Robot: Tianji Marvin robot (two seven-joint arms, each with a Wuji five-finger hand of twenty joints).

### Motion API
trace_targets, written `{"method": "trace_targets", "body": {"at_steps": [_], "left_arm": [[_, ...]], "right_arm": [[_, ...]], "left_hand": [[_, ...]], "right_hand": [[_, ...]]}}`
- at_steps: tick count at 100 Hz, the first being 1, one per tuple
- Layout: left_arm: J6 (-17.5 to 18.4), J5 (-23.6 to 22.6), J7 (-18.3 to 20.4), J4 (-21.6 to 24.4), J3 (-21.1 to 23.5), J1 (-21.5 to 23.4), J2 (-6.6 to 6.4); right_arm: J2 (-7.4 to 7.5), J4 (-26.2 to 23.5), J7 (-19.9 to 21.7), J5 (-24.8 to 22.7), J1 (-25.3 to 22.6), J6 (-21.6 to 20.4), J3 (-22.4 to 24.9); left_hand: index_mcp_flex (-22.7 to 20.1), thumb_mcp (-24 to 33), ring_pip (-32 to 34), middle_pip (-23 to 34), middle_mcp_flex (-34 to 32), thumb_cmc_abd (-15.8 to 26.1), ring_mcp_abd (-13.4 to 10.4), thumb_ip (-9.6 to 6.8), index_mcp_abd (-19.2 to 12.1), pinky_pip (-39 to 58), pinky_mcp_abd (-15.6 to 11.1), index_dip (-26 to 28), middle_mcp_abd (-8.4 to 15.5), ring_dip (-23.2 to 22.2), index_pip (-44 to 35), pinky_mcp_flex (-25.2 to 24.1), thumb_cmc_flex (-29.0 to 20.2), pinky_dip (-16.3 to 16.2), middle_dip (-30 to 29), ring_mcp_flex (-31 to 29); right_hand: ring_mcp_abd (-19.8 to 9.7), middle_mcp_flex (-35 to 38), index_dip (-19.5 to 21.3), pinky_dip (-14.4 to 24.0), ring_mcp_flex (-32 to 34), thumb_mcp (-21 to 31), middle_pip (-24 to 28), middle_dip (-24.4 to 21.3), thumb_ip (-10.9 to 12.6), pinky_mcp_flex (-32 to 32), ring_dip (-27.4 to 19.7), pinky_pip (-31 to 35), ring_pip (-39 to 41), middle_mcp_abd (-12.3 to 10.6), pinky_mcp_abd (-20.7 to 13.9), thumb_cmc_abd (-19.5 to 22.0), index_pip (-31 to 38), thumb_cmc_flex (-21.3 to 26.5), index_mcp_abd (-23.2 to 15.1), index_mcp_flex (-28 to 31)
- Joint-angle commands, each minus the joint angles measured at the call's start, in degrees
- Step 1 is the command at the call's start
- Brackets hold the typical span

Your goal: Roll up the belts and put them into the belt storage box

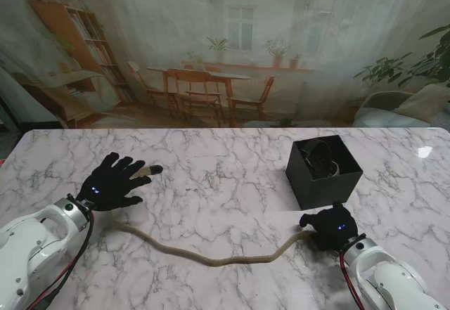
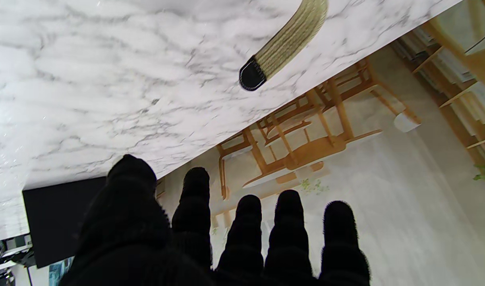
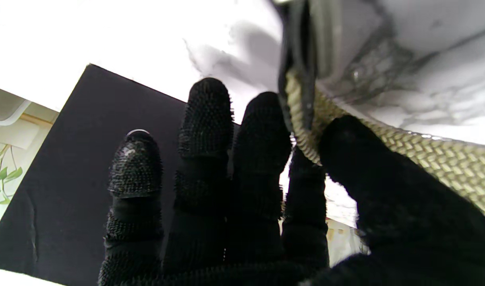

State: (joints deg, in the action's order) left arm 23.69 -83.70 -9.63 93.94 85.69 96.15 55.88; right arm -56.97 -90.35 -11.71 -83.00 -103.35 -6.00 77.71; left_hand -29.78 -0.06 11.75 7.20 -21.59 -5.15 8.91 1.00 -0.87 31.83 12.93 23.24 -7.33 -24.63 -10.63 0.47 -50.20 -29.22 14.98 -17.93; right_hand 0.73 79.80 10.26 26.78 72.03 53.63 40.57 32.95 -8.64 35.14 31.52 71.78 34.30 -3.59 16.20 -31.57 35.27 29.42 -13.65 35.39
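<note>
L robot hand (image 1: pixel 112 181) splayed flat over belt (image 1: pixel 211 257); R robot hand (image 1: pixel 330 227) pinching belt.

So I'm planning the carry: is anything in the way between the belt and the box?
Nothing visible. The right hand pinches the woven belt at its end, right beside the open black box, with bare marble between. One belt already lies inside.
</note>
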Motion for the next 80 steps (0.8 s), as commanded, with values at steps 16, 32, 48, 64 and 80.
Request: {"method": "trace_targets", "body": {"at_steps": [16, 32, 48, 64, 80], "left_arm": [[0.59, 1.67, 1.00, 2.70, -1.80, -0.18, 0.97], [0.30, 3.08, 1.16, 2.82, -3.52, -0.75, 1.23], [-0.09, 4.30, 2.47, 1.97, -5.53, -1.97, 1.31], [-0.37, 5.46, 4.12, 1.68, -6.39, -2.91, 1.42], [-1.37, 7.25, 5.11, 2.45, -6.83, -3.34, 1.81]], "right_arm": [[-1.15, 0.91, 0.11, 5.10, 0.24, 1.49, -0.61], [-1.79, 1.33, -0.15, 8.34, 0.58, 3.63, -1.58], [-1.78, 0.74, 2.96, 9.00, 0.55, 4.15, -2.00], [-1.38, 0.30, 3.97, 6.42, 0.32, 4.29, -1.76], [-1.52, -1.02, 1.43, 5.63, -0.94, 3.13, 0.50]], "left_hand": [[-1.48, -1.18, -1.66, -1.11, -2.02, 2.27, 1.41, -0.25, 1.56, -2.26, 2.45, 1.06, -1.19, 0.51, -0.56, -0.51, -0.56, 0.07, 0.38, -0.90], [-1.65, -1.19, -1.70, -1.13, -2.36, 2.32, 1.45, -0.24, 1.56, -2.36, 2.52, 1.34, -1.23, 0.53, -0.51, -0.53, -0.71, 0.10, 0.52, -0.96], [-1.80, -1.24, -1.67, -1.12, -2.72, 2.47, 1.49, -0.23, 1.44, -2.44, 2.64, 1.54, -1.15, 0.52, -0.50, -0.50, -0.65, 0.11, 0.64, -1.18], [-2.09, -1.37, -1.72, -1.22, -3.01, 2.72, 1.58, -0.19, 1.55, -2.60, 2.81, 1.72, -1.27, 0.55, -0.53, -0.48, -0.15, 0.17, 0.70, -1.36], [-2.61, -1.35, -1.63, -1.11, -3.74, 3.17, 1.63, -0.17, 1.80, -2.53, 2.75, 1.94, -1.28, 0.49, -0.69, -0.16, 0.08, 0.08, 0.85, -1.74]], "right_hand": [[5.78, 3.73, 2.54, 0.69, 3.18, 3.72, 9.21, 0.41, 3.48, 11.41, 1.66, 9.45, 23.68, 4.74, 3.03, 5.33, 0.05, 7.13, -4.29, -11.53], [7.60, 3.69, 3.56, -0.45, 2.99, 4.26, 9.81, 0.12, 3.95, 15.18, 2.04, 10.90, 28.61, 7.26, 5.68, 6.70, 2.51, 9.10, -5.10, -9.43], [8.99, 2.49, 2.21, -1.22, 2.56, -3.85, 0.37, -2.56, 3.81, 6.84, -3.03, 7.18, 16.57, 7.91, 6.80, 10.24, -0.52, 1.79, 4.93, -5.88], [7.77, -1.78, 1.32, -0.13, 2.32, -7.21, -3.45, -0.84, 4.11, 1.93, -3.85, 5.06, 6.44, 6.71, 3.96, 11.33, -2.11, -3.17, 9.31, -5.16], [7.89, -4.55, 1.19, 0.33, 0.98, -9.34, -4.57, -0.84, 4.19, -0.59, -3.53, 3.95, 2.10, 7.01, 3.75, 11.81, -2.29, -4.82, 9.54, -4.62]]}}
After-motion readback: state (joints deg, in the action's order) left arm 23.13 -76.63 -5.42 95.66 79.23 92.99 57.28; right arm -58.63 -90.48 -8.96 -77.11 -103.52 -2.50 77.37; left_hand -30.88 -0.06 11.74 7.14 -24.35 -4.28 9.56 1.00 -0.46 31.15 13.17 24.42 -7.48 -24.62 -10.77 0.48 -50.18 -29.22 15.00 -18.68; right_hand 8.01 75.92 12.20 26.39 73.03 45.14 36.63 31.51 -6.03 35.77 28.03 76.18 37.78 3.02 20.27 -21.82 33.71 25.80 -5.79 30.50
